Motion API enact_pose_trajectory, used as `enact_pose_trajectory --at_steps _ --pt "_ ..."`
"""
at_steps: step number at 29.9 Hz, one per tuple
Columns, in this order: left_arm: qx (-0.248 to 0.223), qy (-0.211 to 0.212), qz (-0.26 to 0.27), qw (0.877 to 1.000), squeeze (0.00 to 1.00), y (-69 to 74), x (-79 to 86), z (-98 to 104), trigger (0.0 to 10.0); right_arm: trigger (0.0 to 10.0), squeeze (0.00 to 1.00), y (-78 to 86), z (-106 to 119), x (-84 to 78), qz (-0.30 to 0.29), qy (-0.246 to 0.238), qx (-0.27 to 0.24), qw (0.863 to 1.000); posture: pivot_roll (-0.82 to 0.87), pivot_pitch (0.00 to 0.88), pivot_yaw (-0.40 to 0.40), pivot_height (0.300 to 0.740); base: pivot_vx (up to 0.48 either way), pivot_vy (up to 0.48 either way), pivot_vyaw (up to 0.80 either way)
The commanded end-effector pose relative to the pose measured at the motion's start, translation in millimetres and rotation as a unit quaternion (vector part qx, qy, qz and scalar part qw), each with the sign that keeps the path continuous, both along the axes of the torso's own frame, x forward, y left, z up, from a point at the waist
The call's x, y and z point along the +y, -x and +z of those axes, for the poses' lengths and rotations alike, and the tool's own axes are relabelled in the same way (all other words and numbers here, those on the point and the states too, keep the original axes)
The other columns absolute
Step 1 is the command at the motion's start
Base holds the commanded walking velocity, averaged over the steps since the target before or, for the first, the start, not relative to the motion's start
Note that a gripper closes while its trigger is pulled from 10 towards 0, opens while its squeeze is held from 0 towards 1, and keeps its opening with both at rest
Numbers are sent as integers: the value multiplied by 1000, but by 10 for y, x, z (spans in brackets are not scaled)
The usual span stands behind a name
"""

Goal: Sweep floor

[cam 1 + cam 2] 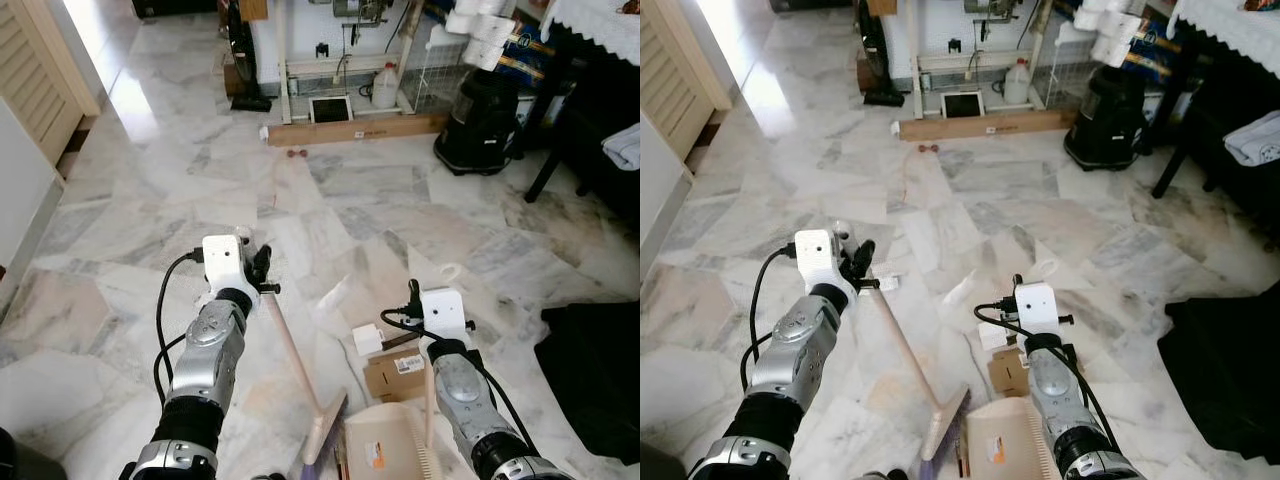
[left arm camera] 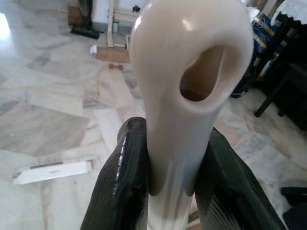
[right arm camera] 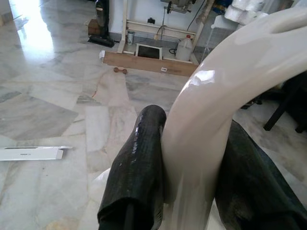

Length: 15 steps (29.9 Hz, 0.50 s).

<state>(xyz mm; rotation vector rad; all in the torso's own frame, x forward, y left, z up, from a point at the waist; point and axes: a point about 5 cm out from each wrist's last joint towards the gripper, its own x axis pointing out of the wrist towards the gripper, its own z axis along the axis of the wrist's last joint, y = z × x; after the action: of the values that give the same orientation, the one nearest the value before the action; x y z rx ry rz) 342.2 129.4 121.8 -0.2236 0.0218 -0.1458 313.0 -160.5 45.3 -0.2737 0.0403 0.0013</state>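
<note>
Cream broom (image 1: pixel 300 370) clamped in left gripper (image 2: pixel 172 163), dustpan (image 1: pixel 385 445) clamped in right gripper (image 3: pixel 192 182); cardboard scraps (image 1: pixel 392 372) just beyond the dustpan's mouth remain unswept, sweep barely begun.

Broom (image 1: pixel 300 375) left of dustpan (image 1: pixel 385 445).

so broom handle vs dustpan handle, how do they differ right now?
The broom handle is a straight stick slanting down to the brush head; the dustpan handle rises near upright and curves over at its top. The broom handle's tip has a hanging hole; one is visible on the dustpan handle too. The left pincer clamps the broom handle; the right pincer clamps the dustpan handle. Both are cream plastic.
</note>
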Motion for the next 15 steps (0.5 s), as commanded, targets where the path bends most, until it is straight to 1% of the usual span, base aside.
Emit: enact_pose_trajectory --at_steps 1,4,7,8,9,10,12,13,15 --pt "-6 5 -2 1000 0 -29 13 79 10000 10000 0 6 -14 -39 0 11 6 1000 114 106 7 740 0 0 0" --pt "-14 2 7 1000 0 -32 56 127 10000 10000 0 7 -16 -36 0 10 6 1000 115 104 7 740 0 0 0" --pt "-34 7 23 999 0 -35 134 226 10000 10000 0 6 -15 -32 1 10 6 1000 114 105 6 740 0 0 0" --pt "-34 7 23 999 0 -35 134 226 10000 10000 0 6 -15 -32 1 10 6 1000 114 105 6 740 0 0 0" --pt "-42 -2 27 999 0 -32 156 264 10000 10000 0 6 -15 -33 1 10 6 1000 114 105 6 740 0 0 0" --pt "-65 -23 35 997 0 -21 209 353 10000 10000 0 6 -16 -33 1 10 6 1000 120 106 7 740 0 0 0" --pt "-82 -35 38 995 0 -11 237 409 10000 10000 0 6 -17 -32 1 10 7 1000 120 106 7 740 0 0 0" --pt "-91 -38 40 994 0 -4 247 426 10000 10000 0 6 -18 -30 1 10 7 1000 120 106 7 740 0 0 0" --pt "-91 -39 43 994 0 1 253 396 10000 10000 0 5 -18 -22 2 10 7 1000 120 106 7 740 0 0 0"
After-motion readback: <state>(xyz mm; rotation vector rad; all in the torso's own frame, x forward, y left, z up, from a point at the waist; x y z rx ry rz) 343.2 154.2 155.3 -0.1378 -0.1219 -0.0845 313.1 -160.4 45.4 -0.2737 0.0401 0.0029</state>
